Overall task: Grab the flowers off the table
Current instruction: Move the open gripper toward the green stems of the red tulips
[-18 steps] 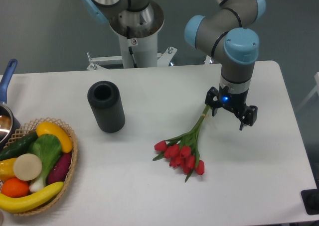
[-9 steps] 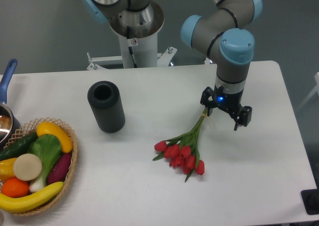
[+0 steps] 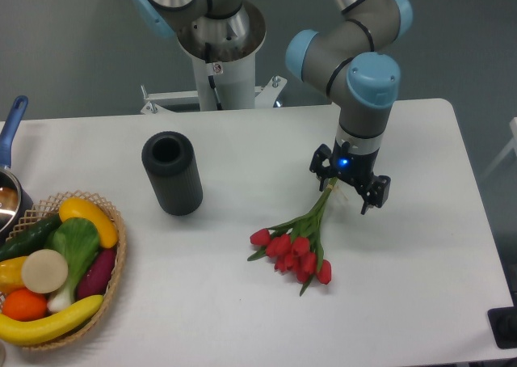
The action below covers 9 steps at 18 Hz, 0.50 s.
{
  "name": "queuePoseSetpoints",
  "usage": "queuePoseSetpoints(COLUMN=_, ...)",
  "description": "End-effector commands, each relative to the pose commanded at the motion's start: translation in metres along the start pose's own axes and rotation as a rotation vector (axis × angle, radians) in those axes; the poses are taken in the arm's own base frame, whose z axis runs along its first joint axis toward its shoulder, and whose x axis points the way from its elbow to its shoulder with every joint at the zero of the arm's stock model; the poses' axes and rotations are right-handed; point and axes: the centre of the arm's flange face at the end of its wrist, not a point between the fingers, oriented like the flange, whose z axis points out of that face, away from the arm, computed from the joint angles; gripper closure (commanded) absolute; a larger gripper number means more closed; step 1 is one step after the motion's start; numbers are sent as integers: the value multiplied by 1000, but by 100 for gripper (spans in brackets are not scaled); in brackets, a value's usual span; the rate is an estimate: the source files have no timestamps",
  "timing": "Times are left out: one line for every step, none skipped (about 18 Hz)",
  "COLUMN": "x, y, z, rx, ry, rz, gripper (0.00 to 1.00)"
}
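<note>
The flowers (image 3: 296, 244), a small bunch of red tulips with green leaves, lie on the white table (image 3: 242, 302) a little right of centre. Their thin green stems run up and to the right. My gripper (image 3: 346, 191) hovers open over the upper end of those stems, one finger on each side, with a blue light lit on its body. It holds nothing. The stem tips are partly hidden behind the gripper.
A dark upright cylinder (image 3: 171, 173) stands left of centre. At the front left, a wicker basket (image 3: 113, 286) holds toy fruit and vegetables. A pot with a blue handle (image 3: 11, 132) sits at the left edge. The arm's base (image 3: 218, 44) rises behind the table.
My gripper has moved left, from right of the stems to directly over their upper end. The flowers have not moved.
</note>
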Motion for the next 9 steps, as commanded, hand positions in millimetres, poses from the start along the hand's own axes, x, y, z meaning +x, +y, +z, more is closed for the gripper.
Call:
queuePoseSetpoints(x=6, y=-2, z=7, rx=-5, ry=20, rz=5, gripper=0)
queuePoseSetpoints(x=13, y=-3, z=16, rx=-8, ry=35, rz=10, gripper=0)
queuePoseSetpoints(x=17, y=-2, z=21, rx=-12, ry=46, rz=12, gripper=0)
queuePoseSetpoints(x=16, y=-2, z=21, rx=-18, ry=45, rz=12, gripper=0)
queuePoseSetpoints(x=17, y=0, z=23, rx=-36, ry=47, rz=13, gripper=0)
queuePoseSetpoints(x=21, y=-1, z=27, rx=-45, ry=60, rz=14, gripper=0)
queuePoseSetpoints(x=26, y=-4, z=31, rx=-48, ry=69, rz=22, gripper=0)
queuePoseSetpoints(x=30, y=-6, z=34, rx=-52, ry=77, rz=26, gripper=0)
queuePoseSetpoints(x=31, y=-6, z=37, rx=-53, ry=80, rz=23, gripper=0)
